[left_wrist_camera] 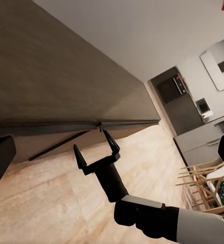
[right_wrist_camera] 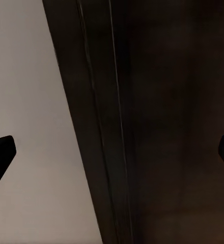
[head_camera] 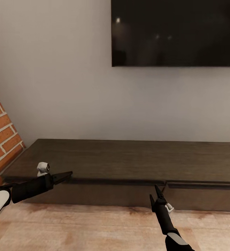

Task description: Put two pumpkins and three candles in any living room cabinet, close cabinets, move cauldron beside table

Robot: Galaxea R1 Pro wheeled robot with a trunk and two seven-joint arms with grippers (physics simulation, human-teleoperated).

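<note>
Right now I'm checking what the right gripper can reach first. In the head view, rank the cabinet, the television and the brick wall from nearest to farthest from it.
From the right gripper:
1. The cabinet, directly ahead, its front edge just beyond the fingertips.
2. The brick wall, off to the left past the cabinet's end.
3. The television, mounted high on the wall above.

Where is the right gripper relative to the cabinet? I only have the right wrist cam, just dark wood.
Observer: In the head view, the right gripper is low in front of the cabinet, near the seam between its two fronts.
Operator: Open?
Observer: Yes. The left wrist view shows its fingers spread, tips close under the top's front edge.
Operator: Left arm?
Observer: The left gripper points at the cabinet top's front edge, further left.
</note>
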